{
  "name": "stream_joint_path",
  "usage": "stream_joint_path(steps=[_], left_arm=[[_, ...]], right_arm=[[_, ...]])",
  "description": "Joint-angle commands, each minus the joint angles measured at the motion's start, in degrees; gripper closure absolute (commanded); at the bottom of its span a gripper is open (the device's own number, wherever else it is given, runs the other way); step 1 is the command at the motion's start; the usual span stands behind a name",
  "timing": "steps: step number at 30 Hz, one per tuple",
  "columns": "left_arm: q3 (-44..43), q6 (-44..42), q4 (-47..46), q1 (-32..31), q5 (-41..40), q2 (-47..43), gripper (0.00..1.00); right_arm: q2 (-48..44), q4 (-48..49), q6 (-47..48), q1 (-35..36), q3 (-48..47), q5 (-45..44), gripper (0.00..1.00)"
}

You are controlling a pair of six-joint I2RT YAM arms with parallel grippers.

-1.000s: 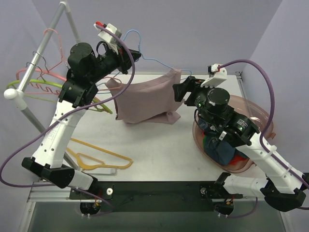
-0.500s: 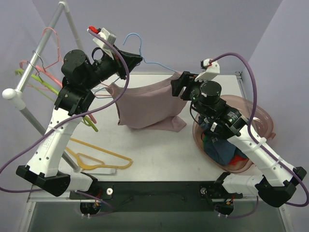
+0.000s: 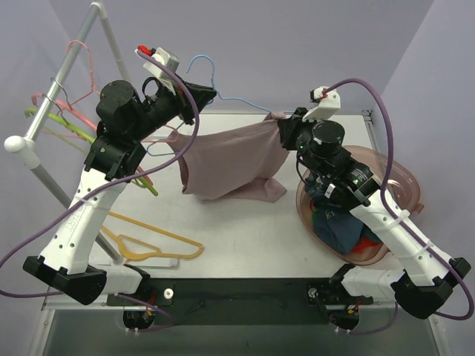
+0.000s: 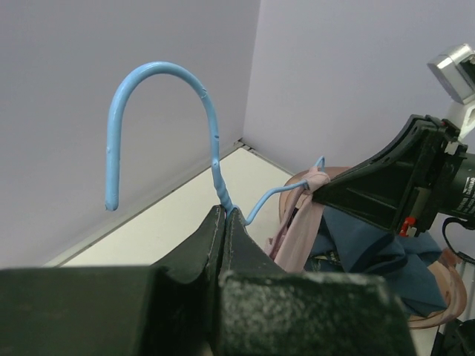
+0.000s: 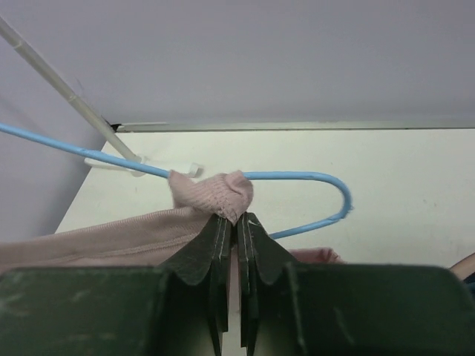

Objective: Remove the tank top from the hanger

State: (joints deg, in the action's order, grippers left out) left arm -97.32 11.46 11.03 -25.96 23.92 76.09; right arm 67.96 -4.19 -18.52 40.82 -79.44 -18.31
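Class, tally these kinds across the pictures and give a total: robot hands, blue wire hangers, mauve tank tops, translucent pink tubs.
robot hands: 2, the left hand and the right hand
blue wire hanger: 1
mauve fabric tank top: 1
translucent pink plastic tub: 1
total: 5

Soft, even light fell from overhead, bright without glare on the white table point(image 3: 245, 237), and only a faint shadow lay beneath the tank top point(image 3: 230, 156). In the wrist views the left gripper point(image 4: 225, 213) and right gripper point(image 5: 236, 222) loomed dark, grainy and out of focus along the bottom edge, while the blue hanger point(image 4: 111, 148) was crisp against the evenly lit lilac wall point(image 4: 334, 59).
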Motion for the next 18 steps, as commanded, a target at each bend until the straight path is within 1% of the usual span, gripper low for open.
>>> stream_joint_path(steps=[1,4,7,10,13,17,18], left_arm=[[-3.0,-3.5,1.4,0.1,-5.2,-2.2,1.0],[-3.0,-3.6,1.7,0.3,-4.8,-2.4,1.0],[-1.5,-2.0,0.1,0.3,-3.5,-3.1,1.0],[0.5,-2.3,0.5,0.3,-4.0,-3.8,1.0],[2.2,-2.7,0.1,0.3,-4.2,-4.6,1.0],[1.8,-1.4,-1.2,0.3,-3.0,-5.0,1.0],[1.5,-1.1,-1.5,0.3,-2.9,-4.9,1.0]], right_arm=[[-4.2,1.4,0.0,-4.5,1.2,-3.4,1.0],[-4.7,0.8,-0.9,-6.7,1.7,-2.4,1.0],[-5.4,0.2,-2.3,-8.7,2.6,-2.6,1.0],[-6.1,0.4,-2.9,-10.6,3.3,-2.5,1.0],[-5.8,-0.5,-3.2,-12.7,3.1,-1.4,1.0],[-5.9,-1.1,-5.7,-15.6,4.6,0.7,1.0],[-6.0,-1.3,-6.0,-16.4,5.0,2.6,1.0]])
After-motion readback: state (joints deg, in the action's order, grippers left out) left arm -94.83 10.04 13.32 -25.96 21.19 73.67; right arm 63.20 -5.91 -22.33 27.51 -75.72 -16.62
